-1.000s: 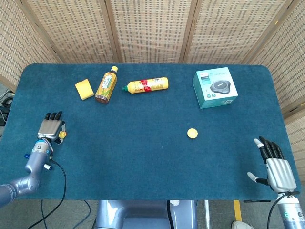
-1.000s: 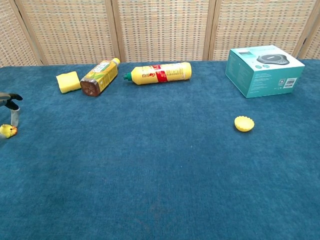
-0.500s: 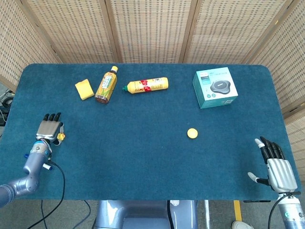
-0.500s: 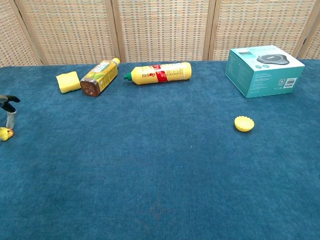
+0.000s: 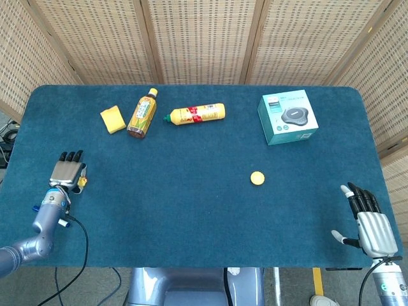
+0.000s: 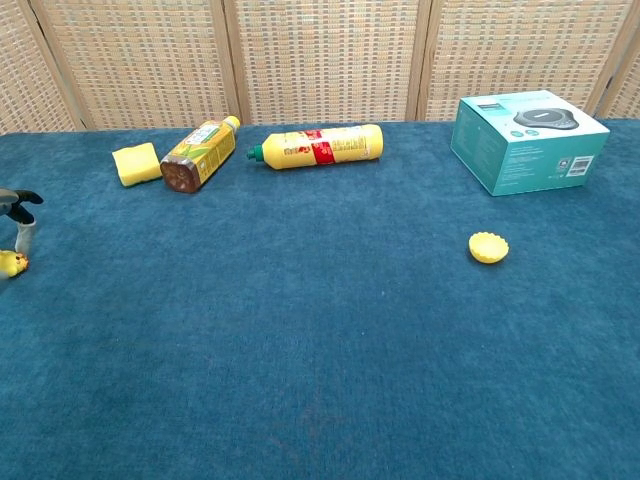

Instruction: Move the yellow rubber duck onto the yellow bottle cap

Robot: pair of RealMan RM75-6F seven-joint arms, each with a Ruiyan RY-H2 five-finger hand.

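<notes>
Our left hand (image 5: 67,174) sits over the duck (image 6: 12,264) at the worktop's left edge; we cannot tell whether it grips it. The right hand (image 5: 368,223) lies released, holding nothing. We judge the duck light, soft and squashy, best pinched gently across its body before carrying it to the cap (image 5: 257,178).

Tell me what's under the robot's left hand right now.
The yellow rubber duck peeks out beside the left hand, low over the blue table. Whether the fingers grip it is hidden.
</notes>
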